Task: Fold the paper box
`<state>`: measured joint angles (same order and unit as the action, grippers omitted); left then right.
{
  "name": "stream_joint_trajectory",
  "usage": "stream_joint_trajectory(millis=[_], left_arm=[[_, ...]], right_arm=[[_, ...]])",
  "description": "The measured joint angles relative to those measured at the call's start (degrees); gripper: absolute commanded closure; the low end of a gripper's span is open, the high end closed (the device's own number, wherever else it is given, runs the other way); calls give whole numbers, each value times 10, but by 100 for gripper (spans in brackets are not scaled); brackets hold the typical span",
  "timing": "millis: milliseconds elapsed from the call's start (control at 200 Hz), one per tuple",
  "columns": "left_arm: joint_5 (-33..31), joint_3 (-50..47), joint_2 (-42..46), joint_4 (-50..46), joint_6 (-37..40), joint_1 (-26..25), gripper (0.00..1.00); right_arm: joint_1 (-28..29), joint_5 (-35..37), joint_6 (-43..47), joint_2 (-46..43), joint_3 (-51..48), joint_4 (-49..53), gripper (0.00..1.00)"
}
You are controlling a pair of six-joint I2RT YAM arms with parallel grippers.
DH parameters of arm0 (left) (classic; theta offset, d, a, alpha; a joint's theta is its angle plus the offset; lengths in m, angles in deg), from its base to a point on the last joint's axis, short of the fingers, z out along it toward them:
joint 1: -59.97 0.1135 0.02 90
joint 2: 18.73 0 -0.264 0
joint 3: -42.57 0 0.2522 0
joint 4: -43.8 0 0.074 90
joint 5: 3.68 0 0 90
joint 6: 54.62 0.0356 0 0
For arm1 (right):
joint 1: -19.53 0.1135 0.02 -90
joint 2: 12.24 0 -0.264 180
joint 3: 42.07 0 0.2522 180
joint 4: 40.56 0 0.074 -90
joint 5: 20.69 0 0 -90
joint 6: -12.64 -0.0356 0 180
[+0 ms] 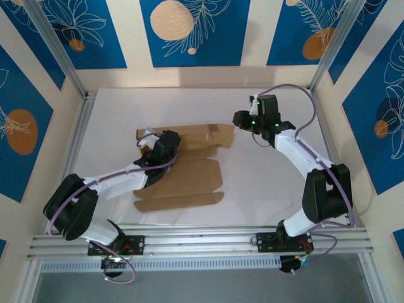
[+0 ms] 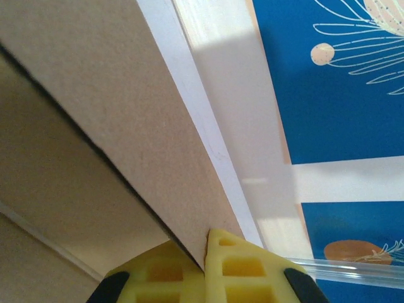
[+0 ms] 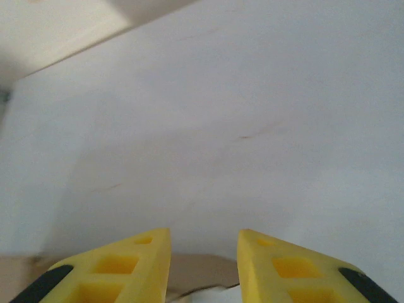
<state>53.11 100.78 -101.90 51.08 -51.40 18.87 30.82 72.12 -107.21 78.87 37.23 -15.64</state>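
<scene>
The brown paper box (image 1: pixel 189 170) lies partly folded in the middle of the white table, its far wall raised. My left gripper (image 1: pixel 151 140) sits at the box's far left corner, shut on a raised cardboard wall (image 2: pixel 126 126); the yellow fingers (image 2: pixel 246 265) pinch its edge. My right gripper (image 1: pixel 238 118) hovers at the box's far right corner, open. Between its yellow fingers (image 3: pixel 120 265) a small piece of brown cardboard (image 3: pixel 202 271) shows low down, untouched.
The white table (image 1: pixel 265 183) is fenced by aluminium rails (image 1: pixel 76 145) and patterned blue and cream walls (image 1: pixel 189 31). Free room lies right of the box and along the back. The right arm's elbow (image 1: pixel 325 189) stands near the right wall.
</scene>
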Motion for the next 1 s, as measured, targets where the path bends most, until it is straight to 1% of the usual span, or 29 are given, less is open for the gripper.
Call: stream_joint_trajectory(millis=[115, 210, 275, 425, 530, 650, 750, 830, 950, 1000], left_arm=[[9, -3, -6, 12, 3, 0, 100], [16, -3, -9, 15, 3, 0, 100], [17, -3, -10, 21, 4, 0, 100], [19, -3, -14, 31, 8, 0, 100], [19, -3, -15, 38, 14, 5, 100], [24, -3, -21, 48, 15, 5, 100], [27, -3, -25, 55, 15, 5, 100], [30, -4, -26, 60, 15, 5, 100], [32, -7, -26, 71, 15, 6, 100], [34, -10, -26, 75, 15, 6, 100]], right_arm=[[-12, -2, 18, 63, 2, 0, 66], [-3, -31, 55, 104, 1, -1, 68], [6, -56, 79, 109, -7, -14, 69], [44, -101, 125, 81, -46, -46, 69], [74, -110, 146, 47, -80, -61, 68], [122, -120, 167, 6, -116, -87, 67], [152, -122, 186, -12, -129, -98, 64], [165, -122, 196, -13, -129, -104, 61], [166, -111, 206, -13, -129, -106, 57], [166, -101, 206, -12, -129, -107, 53]])
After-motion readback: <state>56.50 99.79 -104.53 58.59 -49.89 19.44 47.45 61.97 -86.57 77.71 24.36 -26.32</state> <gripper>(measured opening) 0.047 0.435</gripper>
